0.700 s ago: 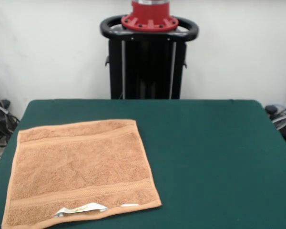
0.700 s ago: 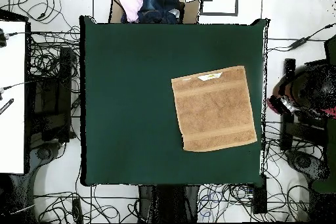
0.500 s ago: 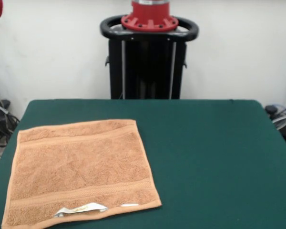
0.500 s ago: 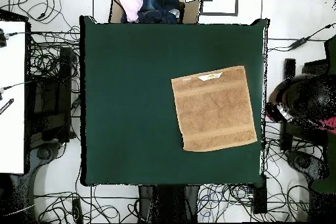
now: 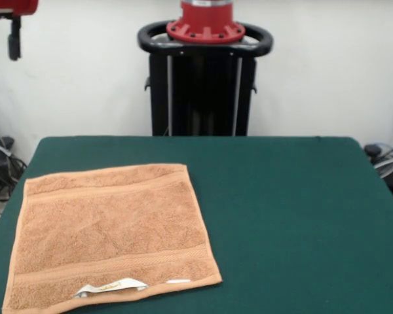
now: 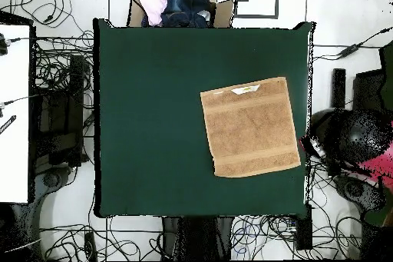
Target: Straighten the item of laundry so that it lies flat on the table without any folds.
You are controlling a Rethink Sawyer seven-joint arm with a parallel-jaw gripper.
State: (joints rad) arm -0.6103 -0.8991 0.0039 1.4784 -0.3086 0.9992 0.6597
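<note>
My arm [image 5: 10,8] shows only at the top-left corner in front view, well off the table [image 5: 288,196]; can't tell if my gripper is apart or together from here. Towel [image 5: 111,235] lies on the table's left-near part, spread square, looks flat w/ no folds, white label [image 5: 111,286] peeking at the near edge. Job looks basically done. Risk now: if I come back down & touch it, I'd drag a corner and re-wrinkle it, or nudge it off the left edge.

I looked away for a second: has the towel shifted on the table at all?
No. The towel lies where it did, its far edge equally short of the table's far edge, label at its near edge. Overhead agrees.
</note>
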